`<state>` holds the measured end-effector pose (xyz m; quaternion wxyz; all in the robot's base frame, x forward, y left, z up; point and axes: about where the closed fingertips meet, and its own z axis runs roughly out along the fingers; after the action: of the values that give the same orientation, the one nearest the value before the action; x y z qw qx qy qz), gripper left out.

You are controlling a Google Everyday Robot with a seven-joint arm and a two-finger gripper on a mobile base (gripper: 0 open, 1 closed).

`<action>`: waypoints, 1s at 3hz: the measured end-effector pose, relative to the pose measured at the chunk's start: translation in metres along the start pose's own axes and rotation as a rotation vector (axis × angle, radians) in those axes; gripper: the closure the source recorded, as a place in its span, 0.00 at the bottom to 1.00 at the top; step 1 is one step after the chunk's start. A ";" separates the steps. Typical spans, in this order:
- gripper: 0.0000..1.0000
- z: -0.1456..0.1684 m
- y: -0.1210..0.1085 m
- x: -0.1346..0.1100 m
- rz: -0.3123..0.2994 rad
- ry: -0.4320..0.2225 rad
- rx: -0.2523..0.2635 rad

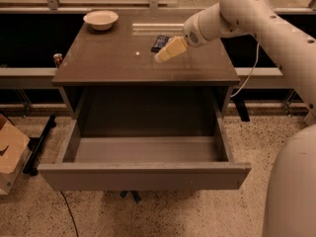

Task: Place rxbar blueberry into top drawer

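The gripper (161, 58), a cream wedge at the end of a white arm (256, 19), hung low over the right rear part of a brown cabinet top (108, 65), pointing down and to the left. Whether it was open or closed could not be told, and it was not seen holding anything.

The bar (158, 42) lay flat on the top just behind the gripper, a small dark navy rectangle with a faint pale mark, its near right corner hidden by the gripper's body. Whether the two touched could not be told. The bar lay well inside the top's back edge and far from its right edge.

Well to the gripper's left and farther back, a round cream bowl (100, 19) sat near the rear left corner. Between bowl and gripper, and from the gripper forward to the front edge, the brown surface showed bare, with one bright glint of light.

Below and in front of the gripper the drawer (143, 177) stood open wide, its flat grey front panel nearest the camera. Its pale floor showed from side wall to side wall. The gripper hung behind the line of the top's front edge, not over the drawer's opening. A cardboard box (10, 152) sat on the speckled floor (187, 216), far down to the gripper's left.
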<state>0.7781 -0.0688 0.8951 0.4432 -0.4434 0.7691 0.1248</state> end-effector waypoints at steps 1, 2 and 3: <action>0.00 0.024 -0.007 -0.006 0.018 -0.017 0.006; 0.00 0.044 -0.016 -0.009 0.064 -0.055 0.012; 0.00 0.065 -0.024 -0.014 0.096 -0.085 0.013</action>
<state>0.8373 -0.0368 0.8743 0.4716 -0.3973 0.7708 0.1597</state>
